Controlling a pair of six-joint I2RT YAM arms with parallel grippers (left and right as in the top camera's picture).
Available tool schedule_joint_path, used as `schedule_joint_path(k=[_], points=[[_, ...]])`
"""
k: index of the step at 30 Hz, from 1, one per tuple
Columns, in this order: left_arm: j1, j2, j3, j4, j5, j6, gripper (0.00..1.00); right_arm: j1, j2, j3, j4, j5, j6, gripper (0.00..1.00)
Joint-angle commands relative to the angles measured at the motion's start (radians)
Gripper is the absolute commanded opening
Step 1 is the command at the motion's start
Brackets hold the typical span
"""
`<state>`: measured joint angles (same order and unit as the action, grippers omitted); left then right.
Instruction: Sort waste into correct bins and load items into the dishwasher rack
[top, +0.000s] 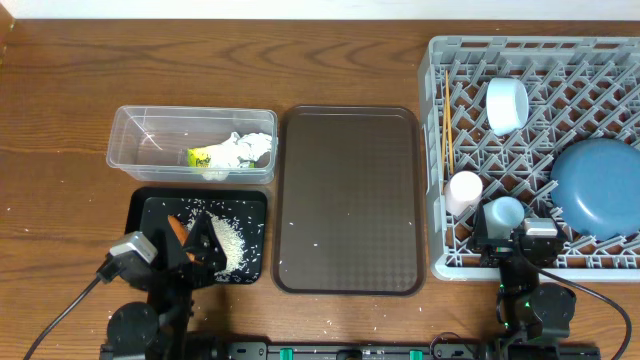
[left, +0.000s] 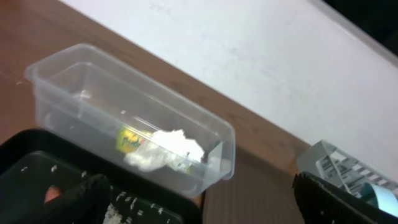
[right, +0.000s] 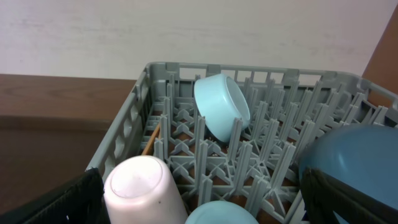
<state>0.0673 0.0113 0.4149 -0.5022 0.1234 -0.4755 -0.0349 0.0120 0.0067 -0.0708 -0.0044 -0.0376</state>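
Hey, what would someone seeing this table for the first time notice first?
The big grey rack at right, holding a dark blue plate and a bowl, draws the eye first. At left, white crumbs litter the black tray, and the clear tub behind it holds tissue and a wrapper.

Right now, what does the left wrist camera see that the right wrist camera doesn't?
Only left wrist: the clear tub holding the tissue and snack wrapper, plus the black tray with crumbs. Only right wrist: the pink cup and blue plate. Both: the dishwasher rack (just a corner in the left view), the bowl (only partly in the left view), the wooden table and the white wall.
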Motion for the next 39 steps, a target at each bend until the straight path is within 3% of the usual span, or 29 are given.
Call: schedule_joint_path(k=[1, 6, 11, 32, 39], points=[[-0.015, -0.009, -0.054, 0.111, 0.007, -0.02, 0.96, 0.008, -0.006, -0.002, -0.004, 0.0, -0.012, 0.99], [-0.036, -0.009, -0.145, 0.402, 0.006, -0.019, 0.96, 0.008, -0.006, -0.002, -0.004, 0.0, -0.012, 0.99], [-0.036, -0.009, -0.205, 0.528, 0.007, -0.02, 0.96, 0.007, -0.006, -0.002, -0.004, 0.0, -0.012, 0.99], [-0.094, -0.009, -0.404, 0.542, -0.001, -0.016, 0.96, 0.008, -0.006, -0.002, -0.004, 0.0, -0.012, 0.99], [-0.105, -0.01, -0.411, 0.455, -0.005, 0.011, 0.96, 0.008, -0.006, -0.001, -0.004, 0.0, -0.012, 0.99]])
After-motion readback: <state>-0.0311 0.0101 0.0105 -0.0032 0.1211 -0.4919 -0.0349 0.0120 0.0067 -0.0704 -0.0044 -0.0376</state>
